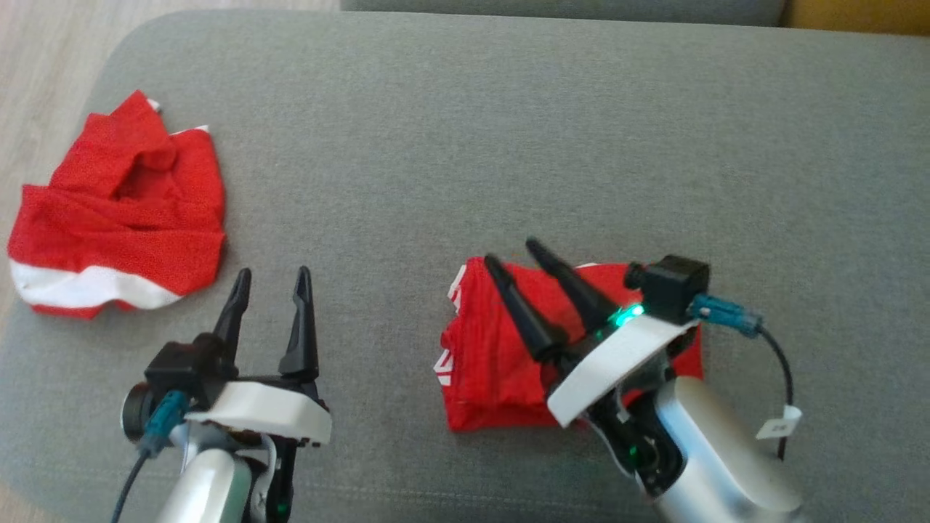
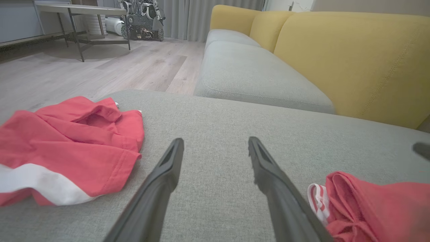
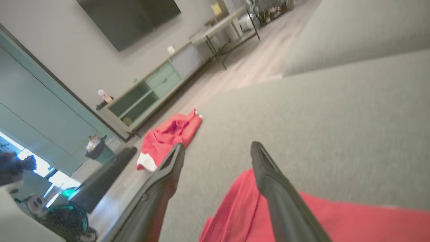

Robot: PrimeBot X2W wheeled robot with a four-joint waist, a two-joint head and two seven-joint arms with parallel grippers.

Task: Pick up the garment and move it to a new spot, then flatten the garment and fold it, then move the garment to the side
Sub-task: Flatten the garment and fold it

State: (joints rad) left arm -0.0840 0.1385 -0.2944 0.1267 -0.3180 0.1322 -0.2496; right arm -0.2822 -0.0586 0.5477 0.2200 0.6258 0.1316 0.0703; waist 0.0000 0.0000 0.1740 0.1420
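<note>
On the grey cushion point(image 1: 508, 145), my right gripper point(image 1: 512, 250) hangs over the folded red garment point(image 1: 487, 363), jaws spread and grasping nothing.
My left gripper point(image 1: 272, 272) is likewise spread and empty, near a crumpled red garment point(image 1: 123, 211) at the cushion's left edge. To shift the folded piece aside cleanly, I judge I should pinch all layers at one edge and slide it low, sparing the fold. A white tag point(image 1: 781, 425) on my cable is too small to read.

My right gripper point(image 3: 217, 147) stands with its two dark fingers point(image 3: 268, 178) spread wide; below them lies the red garment point(image 3: 336, 218), flat on the grey cushion point(image 3: 319, 127); well apart, near the cushion's left edge, a crumpled red cloth point(image 3: 168, 137) with a white band.
</note>
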